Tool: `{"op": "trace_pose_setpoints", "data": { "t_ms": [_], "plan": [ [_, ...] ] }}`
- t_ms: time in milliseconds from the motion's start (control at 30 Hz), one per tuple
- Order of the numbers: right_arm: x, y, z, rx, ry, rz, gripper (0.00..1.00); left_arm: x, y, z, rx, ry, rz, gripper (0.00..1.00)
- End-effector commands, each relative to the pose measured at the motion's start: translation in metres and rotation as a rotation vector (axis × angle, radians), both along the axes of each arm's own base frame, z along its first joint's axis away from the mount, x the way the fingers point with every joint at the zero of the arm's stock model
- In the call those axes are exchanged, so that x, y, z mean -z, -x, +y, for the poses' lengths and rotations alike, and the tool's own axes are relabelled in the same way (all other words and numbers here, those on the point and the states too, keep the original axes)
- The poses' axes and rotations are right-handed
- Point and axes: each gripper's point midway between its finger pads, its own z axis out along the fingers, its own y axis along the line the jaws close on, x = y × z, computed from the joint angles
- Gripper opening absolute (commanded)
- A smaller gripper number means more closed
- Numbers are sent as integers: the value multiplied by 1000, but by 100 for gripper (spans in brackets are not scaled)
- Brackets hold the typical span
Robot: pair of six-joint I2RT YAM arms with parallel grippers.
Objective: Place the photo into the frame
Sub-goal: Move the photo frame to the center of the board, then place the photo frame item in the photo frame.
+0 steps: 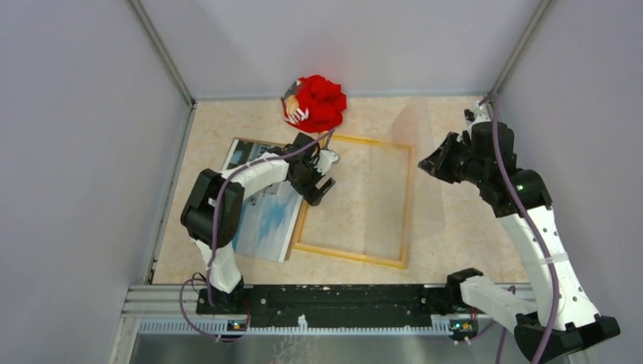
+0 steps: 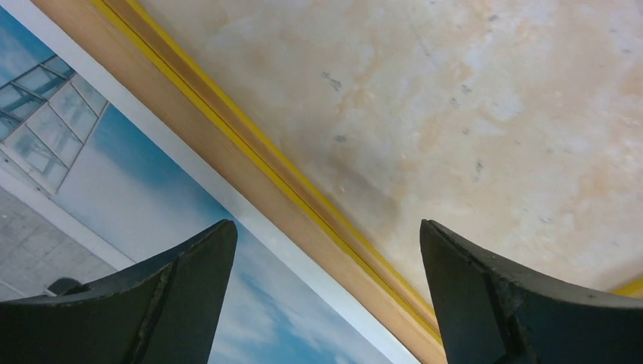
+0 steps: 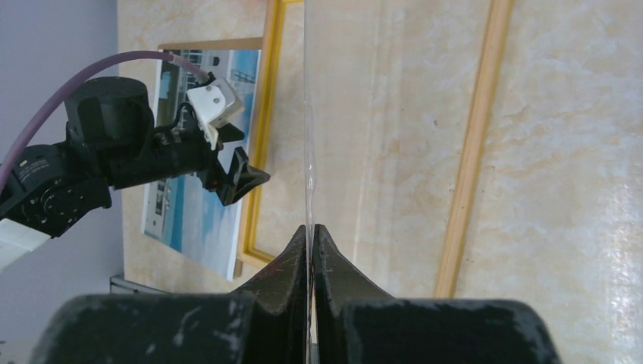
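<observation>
Two grippers, one worry: our left gripper (image 1: 322,176) hangs open over the frame (image 1: 352,256), the photo (image 1: 261,216) lying at its 9 o'clock, while our right gripper (image 3: 311,227) pinches a clear pane (image 1: 425,212) by its edge, a thin hold that could slip.

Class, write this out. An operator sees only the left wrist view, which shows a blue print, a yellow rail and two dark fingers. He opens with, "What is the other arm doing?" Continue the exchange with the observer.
Observer: The right tool is shut on a clear sheet, holding it up on edge by the right rail of the frame.
Operator: Is anything inside the frame yet?
Observer: No. Bare table shows through it, and the photo lies mostly outside its left rail.
Operator: Anything else around?
Observer: A red bundle sits at the table's far edge, just beyond the frame.
</observation>
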Motion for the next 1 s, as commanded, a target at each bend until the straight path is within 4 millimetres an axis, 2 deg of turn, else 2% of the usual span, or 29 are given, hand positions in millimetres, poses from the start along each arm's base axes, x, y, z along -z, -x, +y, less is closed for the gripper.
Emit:
{"op": "trace_pose_setpoints", "data": {
  "t_ms": [0,133,233,333,467,600,667,833,967],
  "plan": [
    [-20,-16,19,-44,-96,-62,0,-74,0,-6,12,134,-9,98],
    [-30,-20,30,-64,-161,-87,0,-124,-23,13,-49,212,-56,98],
    [-43,-22,42,-89,-215,-121,0,-147,-35,33,-82,236,-99,98],
    [-55,-24,61,-135,-275,-152,0,-156,-39,47,-110,247,-127,98],
    [-65,-28,88,-187,-373,-208,0,-157,-46,72,-183,221,-150,98],
    [-42,-38,90,-145,-408,-198,0,-150,-58,102,-272,167,-178,98],
    [-22,-43,87,-107,-401,-190,0,-139,-57,108,-284,151,-159,97],
    [44,-51,75,-7,-388,-164,0,-107,-49,112,-277,124,-120,94],
    [87,-51,72,35,-413,-134,0,-79,-40,109,-266,124,-51,88]
  ]
}}
